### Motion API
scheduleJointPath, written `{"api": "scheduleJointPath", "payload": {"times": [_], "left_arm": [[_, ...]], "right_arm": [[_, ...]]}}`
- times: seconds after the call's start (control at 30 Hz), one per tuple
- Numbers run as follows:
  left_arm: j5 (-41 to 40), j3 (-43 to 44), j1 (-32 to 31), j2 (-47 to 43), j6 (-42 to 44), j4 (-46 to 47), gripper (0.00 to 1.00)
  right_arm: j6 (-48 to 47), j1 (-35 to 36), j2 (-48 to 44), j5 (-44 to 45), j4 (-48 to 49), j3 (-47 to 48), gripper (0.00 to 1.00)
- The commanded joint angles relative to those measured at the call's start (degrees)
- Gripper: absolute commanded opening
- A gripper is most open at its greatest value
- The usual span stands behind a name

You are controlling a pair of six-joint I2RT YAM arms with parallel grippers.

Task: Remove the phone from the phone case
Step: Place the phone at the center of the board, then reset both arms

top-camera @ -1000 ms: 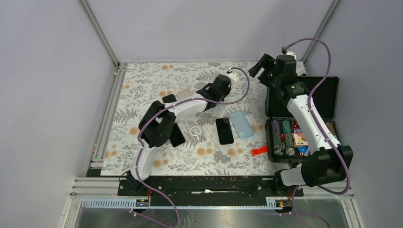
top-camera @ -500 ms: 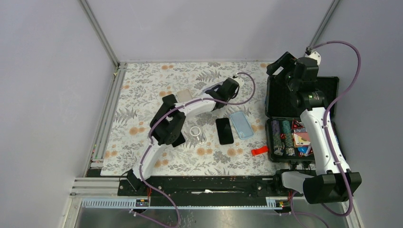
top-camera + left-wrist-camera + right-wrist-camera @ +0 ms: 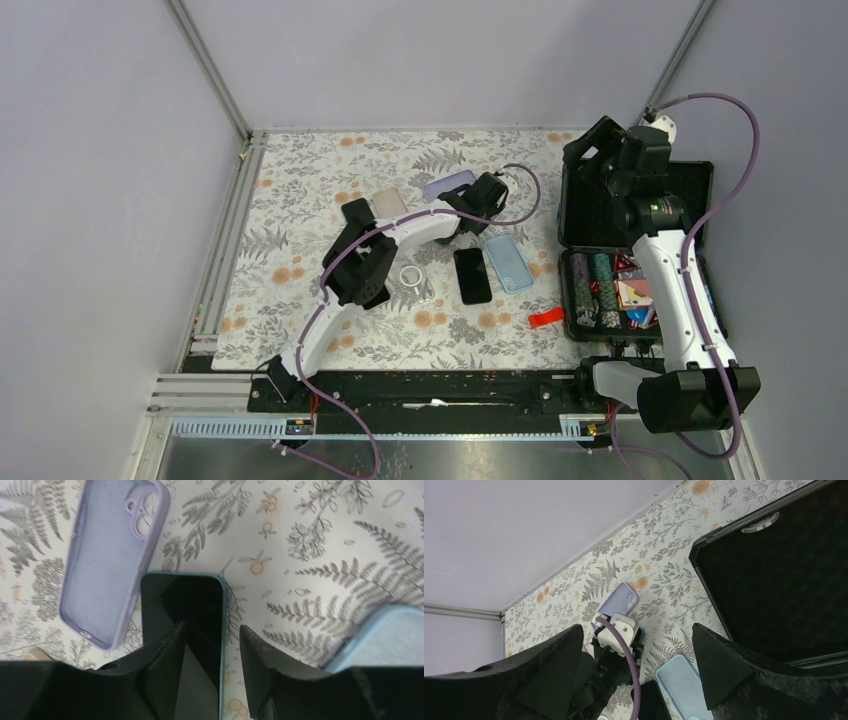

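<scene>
Under the left gripper (image 3: 212, 630), whose jaws stand part-way apart holding nothing, the phone (image 3: 190, 595) lies screen-up on the mat (image 3: 310, 530), with the empty lilac case (image 3: 107, 555) just beside it. A second ago these jaws were shut and the lilac case was hidden under the wrist. Off to the right, the right gripper (image 3: 638, 626) hangs wide and empty.

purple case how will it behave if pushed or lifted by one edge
Purple case lies empty, open side up, so it is probably light and would slide easily on the mat. Its thin soft-looking walls suggest it may bend if lifted by one edge.
</scene>
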Motion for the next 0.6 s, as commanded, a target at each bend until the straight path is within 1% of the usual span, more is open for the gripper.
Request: {"api": "scheduleJointPath", "payload": {"times": [0.0,0.07,0.17,0.2,0.23,0.27,0.33,0.43,0.5,0.57], "left_arm": [[5.7,-4.1,0.1,-9.8,-2.9,5.6,0.49],[7.9,-8.4,0.0,-16.1,-4.7,8.9,0.57],[10.4,-15.5,0.0,-25.3,-7.9,14.4,0.73],[10.8,-18.5,0.1,-28.5,-9.2,15.7,0.85],[10.9,-20.8,0.0,-32.0,-10.5,17.1,0.93],[11.0,-23.7,0.0,-35.4,-11.8,18.6,0.98],[10.3,-31.4,-0.1,-43.6,-14.0,23.1,0.99],[6.1,-43.6,-0.2,-57.8,-17.7,29.1,0.99],[2.8,-51.5,-0.5,-68.2,-19.3,31.0,0.99],[-0.8,-58.3,-0.9,-78.4,-20.3,30.8,0.99]], "right_arm": [[-0.3,-0.9,-2.5,0.3,0.8,-0.8,0.86],[-0.4,-1.2,-3.3,0.7,0.9,-1.5,0.86],[-1.3,-1.2,-4.3,0.0,0.9,-2.4,0.87],[-1.8,-1.2,-4.7,-0.2,0.9,-2.8,0.87],[-2.1,-1.3,-5.1,-0.3,0.9,-3.3,0.87],[-2.6,-1.3,-5.7,-0.4,1.1,-3.8,0.87],[-3.7,-1.3,-7.3,-0.7,2.0,-5.5,0.87],[-4.4,-1.2,-11.3,-0.6,3.6,-8.1,0.88],[-4.9,-1.2,-13.9,-0.4,3.7,-9.3,0.88],[-5.7,-1.3,-16.8,0.3,3.7,-10.3,0.88]]}}
